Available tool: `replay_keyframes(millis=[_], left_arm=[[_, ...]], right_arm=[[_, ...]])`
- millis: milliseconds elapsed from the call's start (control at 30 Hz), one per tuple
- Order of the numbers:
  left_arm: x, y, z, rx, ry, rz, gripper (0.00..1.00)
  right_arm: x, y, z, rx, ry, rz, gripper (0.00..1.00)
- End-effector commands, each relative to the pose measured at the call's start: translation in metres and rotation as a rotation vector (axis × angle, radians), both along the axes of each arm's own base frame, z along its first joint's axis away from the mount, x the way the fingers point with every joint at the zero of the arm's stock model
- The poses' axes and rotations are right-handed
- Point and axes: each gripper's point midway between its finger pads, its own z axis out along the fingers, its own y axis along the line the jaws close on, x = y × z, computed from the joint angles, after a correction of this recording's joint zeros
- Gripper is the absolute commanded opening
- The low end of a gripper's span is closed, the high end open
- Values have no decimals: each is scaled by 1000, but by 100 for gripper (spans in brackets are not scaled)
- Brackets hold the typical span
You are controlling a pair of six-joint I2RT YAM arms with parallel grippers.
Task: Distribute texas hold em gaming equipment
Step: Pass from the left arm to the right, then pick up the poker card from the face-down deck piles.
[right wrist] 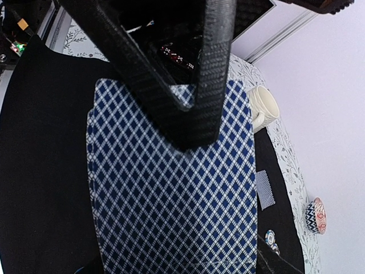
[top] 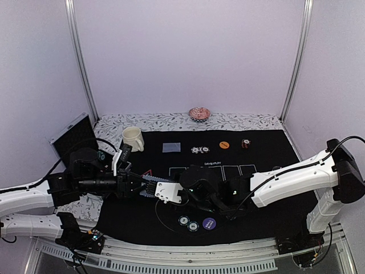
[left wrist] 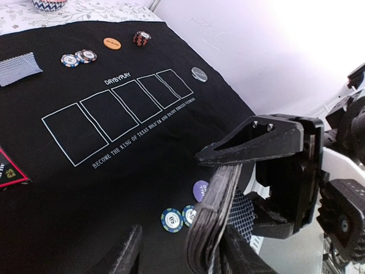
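Where the two arms meet above the near half of the black felt mat (top: 268,142) on the table, the right end effector (right wrist: 188,125) is pinching a deck of playing cards with blue-and-white diamond backs (right wrist: 171,205), one black finger of the left end effector lying across the top card's back. The left end effector (left wrist: 179,260) sits just beside that grip with its fingers spread, and the deck shows in the gap. Near the mat's front edge lie two blue striped-edge poker chips (left wrist: 172,220) side by side, with a purple round button (left wrist: 201,188) just beside them. Five white-outlined card boxes (left wrist: 120,108) cross the middle of the mat. Beyond them lie a small face-down card pile (left wrist: 17,68), three more striped chips (left wrist: 78,57), an orange round button (left wrist: 112,43) and a short red-and-black chip stack (left wrist: 141,38). A red-outlined black triangle (left wrist: 8,171) lies towards the mat's left side, and a cream ceramic mug (top: 132,138) stands at its far left corner.
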Motion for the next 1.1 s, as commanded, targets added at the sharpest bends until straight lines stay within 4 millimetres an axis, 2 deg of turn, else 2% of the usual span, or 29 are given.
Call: replay_keyframes(millis=[0, 233, 533, 600, 867, 1067], left_arm=[[1, 6, 5, 25, -35, 20, 49], [-7, -2, 8, -1, -15, -41, 60], [-3, 10, 19, 19, -38, 16, 64], [-4, 9, 18, 23, -23, 10, 61], [-8, 0, 9, 48, 32, -37, 32], [-11, -2, 15, 25, 24, -61, 17]], right_arm=[[2, 1, 15, 43, -6, -25, 59], [3, 2, 16, 46, -7, -24, 59], [3, -1, 10, 27, -5, -35, 58], [4, -1, 9, 27, -4, -36, 59], [5, -2, 10, 28, -4, -40, 58], [4, -3, 8, 26, -4, -42, 58]])
